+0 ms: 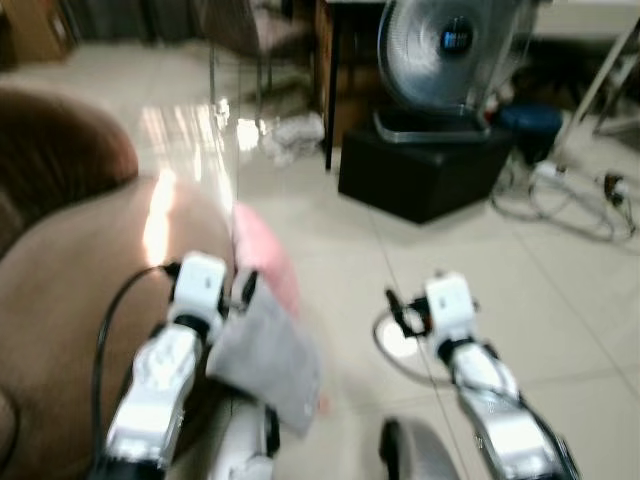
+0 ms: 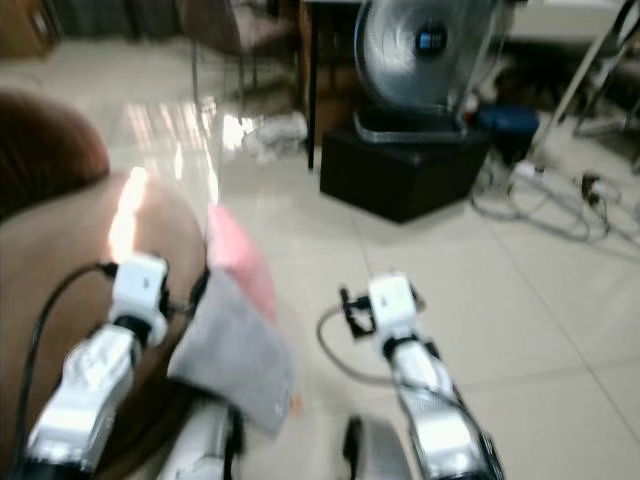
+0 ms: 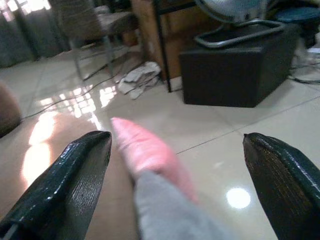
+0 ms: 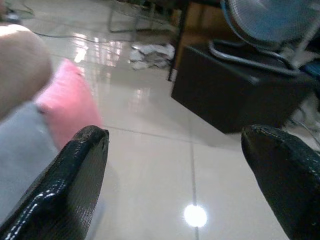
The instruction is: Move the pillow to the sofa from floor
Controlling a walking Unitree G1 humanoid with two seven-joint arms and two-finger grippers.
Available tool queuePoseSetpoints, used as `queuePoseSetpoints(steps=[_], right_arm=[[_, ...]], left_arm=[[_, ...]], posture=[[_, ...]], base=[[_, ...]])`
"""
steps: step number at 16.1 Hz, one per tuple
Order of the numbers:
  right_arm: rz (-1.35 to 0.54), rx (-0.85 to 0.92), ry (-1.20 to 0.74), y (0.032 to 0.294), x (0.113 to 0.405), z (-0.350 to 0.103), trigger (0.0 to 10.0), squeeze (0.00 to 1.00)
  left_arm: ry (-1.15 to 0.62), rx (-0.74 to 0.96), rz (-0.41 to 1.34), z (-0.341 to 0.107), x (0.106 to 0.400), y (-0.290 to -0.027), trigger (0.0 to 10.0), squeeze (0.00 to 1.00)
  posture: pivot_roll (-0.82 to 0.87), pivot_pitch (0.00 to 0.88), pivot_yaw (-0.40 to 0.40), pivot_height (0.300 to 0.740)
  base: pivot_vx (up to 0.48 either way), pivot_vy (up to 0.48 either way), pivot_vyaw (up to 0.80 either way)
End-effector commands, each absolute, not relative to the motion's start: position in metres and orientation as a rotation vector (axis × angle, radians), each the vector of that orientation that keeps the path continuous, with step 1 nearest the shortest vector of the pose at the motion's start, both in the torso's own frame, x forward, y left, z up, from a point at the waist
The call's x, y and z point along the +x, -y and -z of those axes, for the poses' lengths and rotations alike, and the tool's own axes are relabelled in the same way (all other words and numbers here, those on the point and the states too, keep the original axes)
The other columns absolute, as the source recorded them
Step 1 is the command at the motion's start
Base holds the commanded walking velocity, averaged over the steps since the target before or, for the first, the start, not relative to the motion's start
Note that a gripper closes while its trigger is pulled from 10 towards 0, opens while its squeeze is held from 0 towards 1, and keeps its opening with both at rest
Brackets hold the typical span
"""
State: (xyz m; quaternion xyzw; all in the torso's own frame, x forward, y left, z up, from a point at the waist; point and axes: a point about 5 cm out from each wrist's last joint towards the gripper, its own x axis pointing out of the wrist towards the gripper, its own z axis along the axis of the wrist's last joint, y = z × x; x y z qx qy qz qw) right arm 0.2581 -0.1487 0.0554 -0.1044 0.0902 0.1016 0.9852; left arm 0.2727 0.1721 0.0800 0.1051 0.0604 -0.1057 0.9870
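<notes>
Soft pink-and-grey pillow [image 1: 268, 340] against brown fabric sofa [image 1: 70, 290], long axis six to twelve o'clock, pink end at twelve, left hand [image 3: 177, 165] spread astride it, right hand [image 4: 175, 165] spread over tiled floor [image 1: 470, 260]

Glossy tiled floor [image 1: 330, 230], fan [image 1: 450, 50]

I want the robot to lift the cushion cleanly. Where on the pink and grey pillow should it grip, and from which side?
Probably the pink upper end of the pillow, which sticks up free beside the sofa. Come from the open floor side, since the sofa blocks the other. The grey lower part lies close under the left gripper, whose fingers are spread wide and could also close there.
</notes>
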Motion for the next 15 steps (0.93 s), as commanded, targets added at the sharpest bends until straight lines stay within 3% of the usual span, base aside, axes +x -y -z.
queuePoseSetpoints(steps=[1,5,7,8,13,15], right_arm=[[-0.181,-0.211,-0.201,0.157,0.256,-0.052,10.0,0.0],[-0.2,-0.209,-0.214,0.155,0.255,-0.05,10.0,0.0],[-0.246,-0.195,-0.256,0.152,0.252,-0.045,10.0,0.0],[-0.262,-0.206,-0.273,0.151,0.251,-0.042,10.0,0.0],[-0.31,-0.243,-0.267,0.146,0.247,-0.044,10.0,0.0],[-0.313,-0.231,-0.276,0.143,0.243,-0.043,10.0,0.0]], left_arm=[[-0.114,0.207,0.245,-0.081,0.273,-0.163,10.0,0.0],[-0.165,0.224,0.312,-0.07,0.272,-0.157,10.0,0.0],[-0.289,0.205,0.315,-0.051,0.275,-0.159,10.0,0.0],[-0.375,0.182,0.342,-0.041,0.279,-0.159,10.0,1.0],[-0.402,0.172,0.256,-0.039,0.309,-0.158,10.0,1.0],[-0.371,0.165,0.222,-0.046,0.32,-0.16,10.0,1.0]], posture=[[0.04,0.0,-0.004,0.595],[0.04,0.004,0.003,0.595],[0.03,0.007,0.006,0.595],[0.03,0.013,0.01,0.595],[0.02,0.044,0.018,0.595],[0.03,0.061,0.013,0.575]], base=[[0.0,0.0,0.0],[0.0,0.0,0.0],[0.0,0.0,0.0],[0.0,0.0,0.0],[0.0,0.0,0.0],[0.0,0.0,0.0]])
